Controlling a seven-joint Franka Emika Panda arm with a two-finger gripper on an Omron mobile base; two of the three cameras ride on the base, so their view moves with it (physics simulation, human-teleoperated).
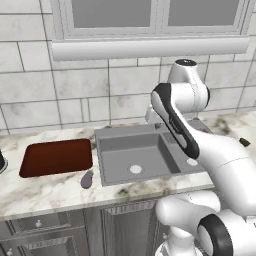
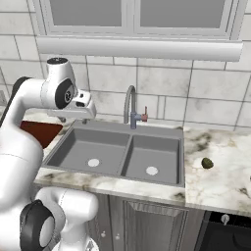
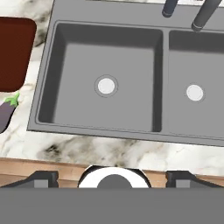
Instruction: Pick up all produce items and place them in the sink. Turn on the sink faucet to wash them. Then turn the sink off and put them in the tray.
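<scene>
The purple eggplant (image 1: 87, 179) (image 3: 6, 113) lies on the marble counter in front of the reddish-brown tray (image 1: 55, 157) (image 3: 15, 52), left of the grey double sink (image 1: 120, 150) (image 2: 59, 152) (image 3: 70, 65). The dark olive-brown item (image 2: 207, 163) (image 1: 244, 142) rests on the counter right of the sink. The gooseneck faucet (image 2: 130, 105) (image 3: 204, 13) stands behind the divider between the basins. My gripper (image 2: 74, 119) (image 3: 113, 177) hangs open and empty above the left basin, pointing down. Both basins hold nothing.
A window ledge (image 2: 137, 48) juts out above the faucet. Cabinet doors and drawers (image 1: 60, 235) run below the counter edge. A dark round object (image 1: 1, 162) sits at the far left of the counter. A dark appliance front (image 2: 228, 235) shows at lower right.
</scene>
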